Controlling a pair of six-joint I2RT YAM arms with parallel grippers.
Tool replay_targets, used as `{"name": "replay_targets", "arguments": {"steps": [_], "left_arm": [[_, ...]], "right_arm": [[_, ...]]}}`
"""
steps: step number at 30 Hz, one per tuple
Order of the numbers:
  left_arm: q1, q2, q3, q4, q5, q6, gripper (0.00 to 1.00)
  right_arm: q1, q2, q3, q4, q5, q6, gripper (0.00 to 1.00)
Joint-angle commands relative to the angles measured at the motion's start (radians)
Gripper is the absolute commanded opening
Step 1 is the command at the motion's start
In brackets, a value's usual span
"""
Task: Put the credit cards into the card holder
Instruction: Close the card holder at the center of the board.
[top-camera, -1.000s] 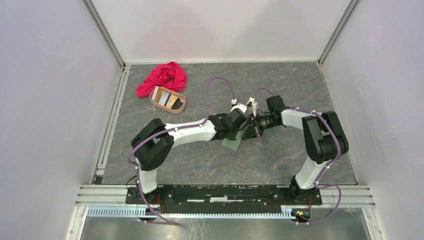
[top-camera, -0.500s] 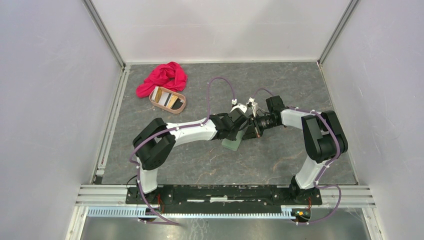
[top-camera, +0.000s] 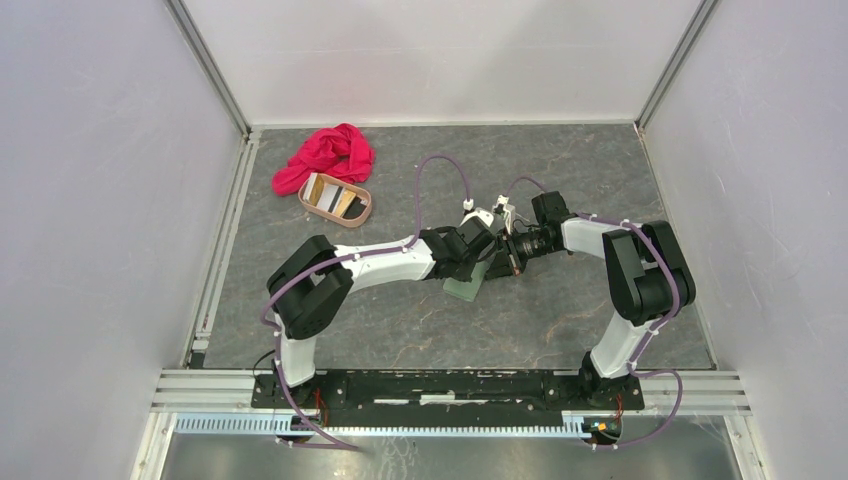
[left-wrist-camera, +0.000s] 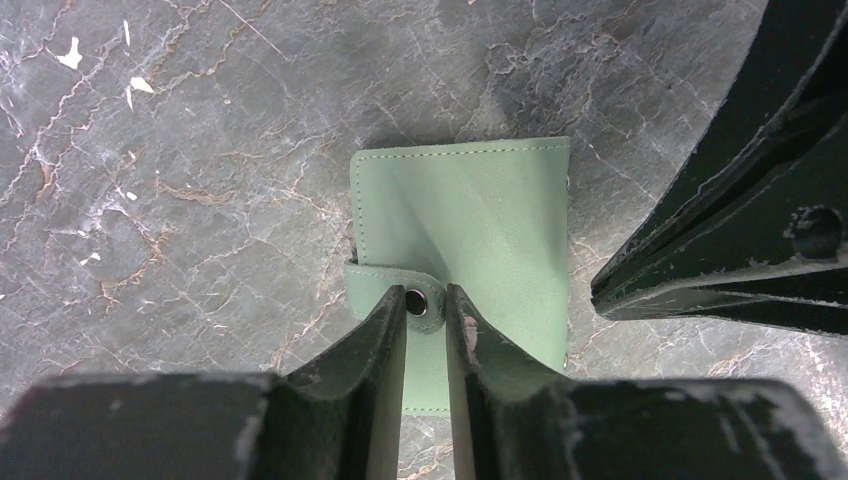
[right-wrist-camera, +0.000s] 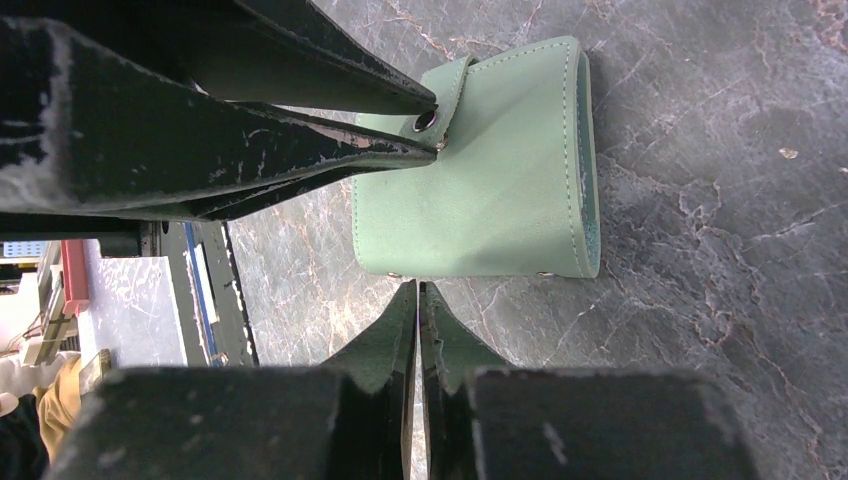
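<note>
Our left gripper (left-wrist-camera: 425, 300) hangs right over the closed card holder (left-wrist-camera: 480, 210) on the counter (left-wrist-camera: 200, 150). Its jaws are a narrow slit straddling the snap tab (left-wrist-camera: 372, 283), and we see no sure pinch. The holder's long side runs straight ahead of those fingers, while our right gripper (right-wrist-camera: 418, 295), closed and empty, sits just beside its edge.

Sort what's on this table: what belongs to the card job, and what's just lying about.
Job: sage-green stitched folding card holder; thin plastic credit cards, orange-gold, white and dark, standing in the pinkish-tan oval tray.
Lying about: crumpled red cloth behind the tray.
</note>
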Motion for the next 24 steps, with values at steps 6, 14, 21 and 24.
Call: {"name": "replay_targets", "arguments": {"steps": [6,14,21,24], "left_arm": [[0.000,-0.017,0.039,0.003,-0.003,0.061,0.20],[0.000,-0.007,0.046,0.003,0.011,0.063,0.18],[0.000,-0.005,0.053,-0.006,0.018,0.066,0.23],[0.000,-0.005,0.055,-0.017,0.015,0.070,0.25]], "right_arm": [[-0.004,0.009,0.035,-0.004,-0.016,-0.011,0.08],[-0.004,0.008,0.035,-0.005,-0.018,-0.011,0.08],[-0.004,0.013,0.038,-0.013,-0.019,-0.017,0.08],[-0.004,0.014,0.039,-0.015,-0.020,-0.019,0.08]]}}
